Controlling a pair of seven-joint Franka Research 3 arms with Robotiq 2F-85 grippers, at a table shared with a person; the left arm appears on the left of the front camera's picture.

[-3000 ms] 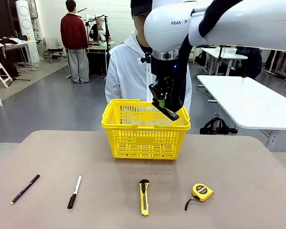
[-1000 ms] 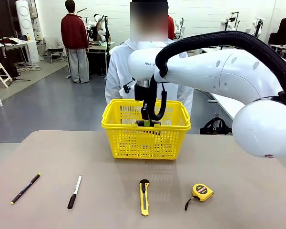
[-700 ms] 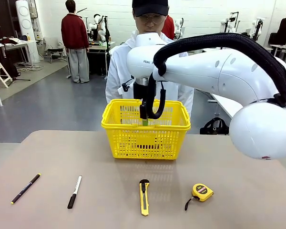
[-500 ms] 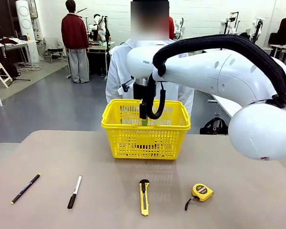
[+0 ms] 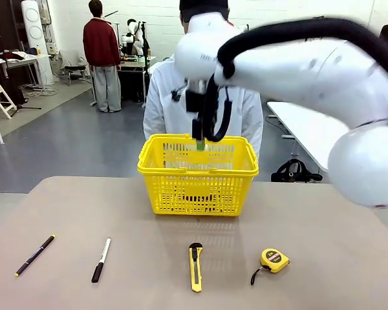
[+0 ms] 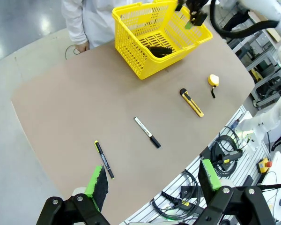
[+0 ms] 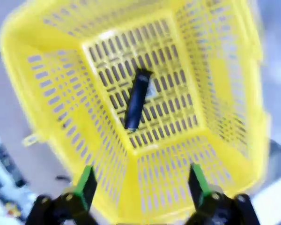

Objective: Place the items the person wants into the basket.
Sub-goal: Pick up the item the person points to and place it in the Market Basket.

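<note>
The yellow basket (image 5: 156, 169) stands at the table's far side, in front of the person (image 5: 168, 103) in a white jacket. My right gripper (image 5: 200, 141) hangs open and empty just above its rim; in its wrist view (image 7: 141, 182) a black oblong thing (image 7: 136, 99) lies on the basket's floor (image 7: 113, 57). The black pen with a yellow end (image 5: 34, 255) lies at the near left, the yellow tape measure (image 5: 273, 259) at the near right. My left gripper (image 6: 153, 178) is open high above the table, over the pen (image 6: 104, 159); the tape measure (image 6: 213, 80) lies farther off.
A white-and-black marker (image 5: 101, 259) and a yellow utility knife (image 5: 195, 267) lie between the pen and the tape measure along the near edge. The person's hand (image 6: 82, 46) rests at the far table edge. Bare tabletop (image 5: 84, 206) spreads between the tools and the basket.
My right gripper has risen from inside the basket to just above its rim. The black thing it held earlier now lies on the basket's floor. The tools have not moved.
</note>
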